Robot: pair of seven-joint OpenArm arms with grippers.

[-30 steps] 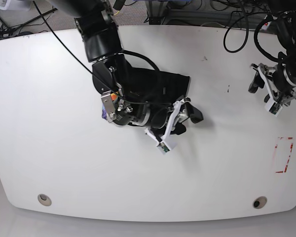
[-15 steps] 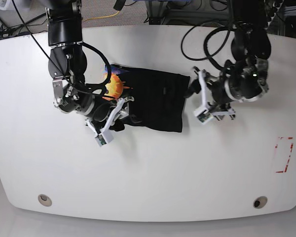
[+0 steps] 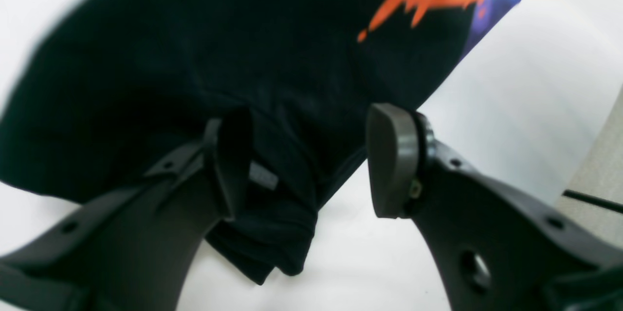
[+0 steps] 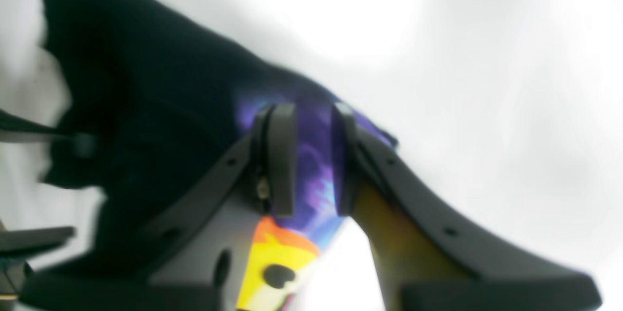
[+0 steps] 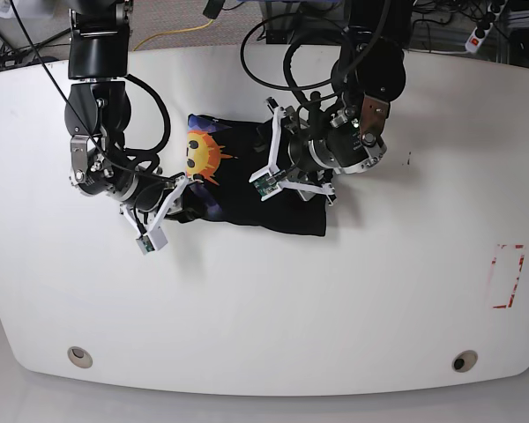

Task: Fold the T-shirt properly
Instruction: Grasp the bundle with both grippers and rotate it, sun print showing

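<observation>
In the right wrist view, low in the middle of the frame, your right gripper (image 4: 311, 160) has its two jaws pinched close on the T-shirt (image 4: 160, 106). The bit between them is the blue-purple printed edge. The yellow and orange face shows just under the jaws. The black cloth runs away from the claw to the upper left of that frame.

In the left wrist view, your left gripper (image 3: 311, 165) is about half open. One finger (image 3: 233, 165) lies over the black cloth at a bunched corner. The other stands over the bare white table (image 3: 535, 82), just beside the shirt's edge. It holds nothing yet. The shirt fills the upper left of that frame, and the orange print is at the top right.

In the base view, the shirt (image 5: 291, 189) lies folded small near the upper middle of the table (image 5: 264, 308). Its long way runs left to right. The right gripper (image 5: 181, 198) is at the left end, by the sun face. Its arm comes down from the upper left. The left gripper (image 5: 278, 163) is over the middle and right part. Its arm bends down from the top.

Both claws are right at the shirt. I think the next fold runs along that long way, so you need the left claw to close first.
</observation>
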